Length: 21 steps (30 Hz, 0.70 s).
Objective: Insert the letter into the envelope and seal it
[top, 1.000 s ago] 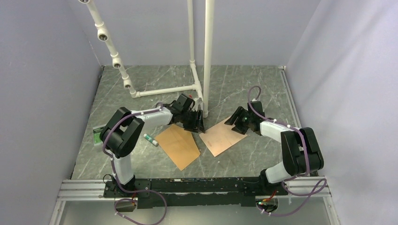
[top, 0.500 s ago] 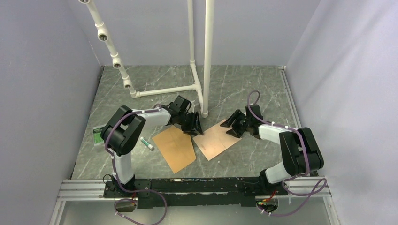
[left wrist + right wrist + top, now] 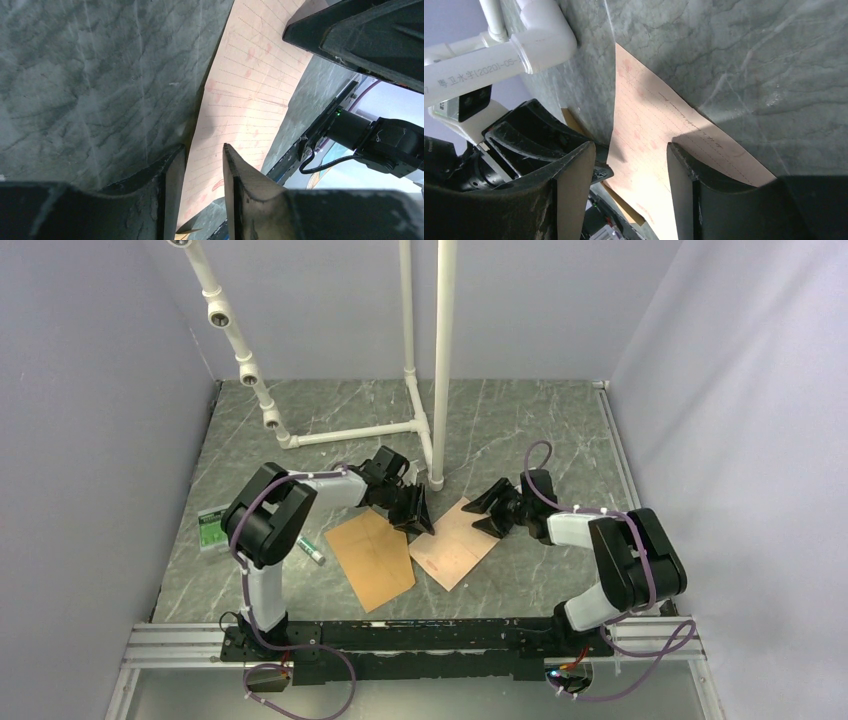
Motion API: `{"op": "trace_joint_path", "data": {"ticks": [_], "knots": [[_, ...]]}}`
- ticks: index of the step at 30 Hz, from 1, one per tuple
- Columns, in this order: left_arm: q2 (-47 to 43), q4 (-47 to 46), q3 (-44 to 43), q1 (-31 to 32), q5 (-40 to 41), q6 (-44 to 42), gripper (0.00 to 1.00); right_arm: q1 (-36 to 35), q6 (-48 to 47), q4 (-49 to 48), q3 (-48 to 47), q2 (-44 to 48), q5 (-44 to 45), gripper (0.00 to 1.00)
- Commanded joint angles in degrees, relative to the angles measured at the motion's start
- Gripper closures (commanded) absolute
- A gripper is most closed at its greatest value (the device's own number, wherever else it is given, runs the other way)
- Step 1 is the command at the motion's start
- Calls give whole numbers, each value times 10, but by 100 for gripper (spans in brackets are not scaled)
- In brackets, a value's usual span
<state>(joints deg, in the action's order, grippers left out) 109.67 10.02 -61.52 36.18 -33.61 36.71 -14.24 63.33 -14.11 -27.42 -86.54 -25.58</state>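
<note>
Overhead view: a pale pinkish-tan rectangular paper letter with faint speckled print lay flat on the grey-green marbled bench, just below the centre of the frame and turned at an angle. An orange-brown kraft paper envelope lay flat to its left, and its right edge met the letter's left corner. It could not be determined from this view whether one sheet overlapped the other.

The left gripper was low over the letter's upper left edge. In the left wrist view its jaws stood apart with a narrow gap, and the edge of the letter ran up through that gap. Nothing was clamped between them.

The right gripper was low over the letter's upper right edge, facing the left gripper across the sheet. In the right wrist view its jaws stood wide apart, with the letter showing on the bench between them. They held nothing. Contact between either finger and the paper could not be confirmed.

Other items noted: a white plastic pipe frame stood upright at upper centre. A small green card lay at mid left. A small white stick with a green cap lay just left of the envelope.
</note>
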Motion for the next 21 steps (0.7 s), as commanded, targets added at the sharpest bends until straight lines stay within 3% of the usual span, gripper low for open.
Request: {"op": "trace_joint_path", "data": {"ticks": [1,7,11,16,21], "knots": [[32,63,-6,2,25,-14,62,-9,17,-16,26,-23,10,41],[38,72,-12,2,32,-11,77,-13,15,-16,21,-14,15,42],[24,81,-29,2,35,-23,97,-14,-20,34,-7,9,30,42],[-11,97,-60,2,23,-39,98,-13,-94,143,-69,75,71,37],[-84,62,-45,2,-16,-52,98,-12,-187,235,-152,157,119,20]]}}
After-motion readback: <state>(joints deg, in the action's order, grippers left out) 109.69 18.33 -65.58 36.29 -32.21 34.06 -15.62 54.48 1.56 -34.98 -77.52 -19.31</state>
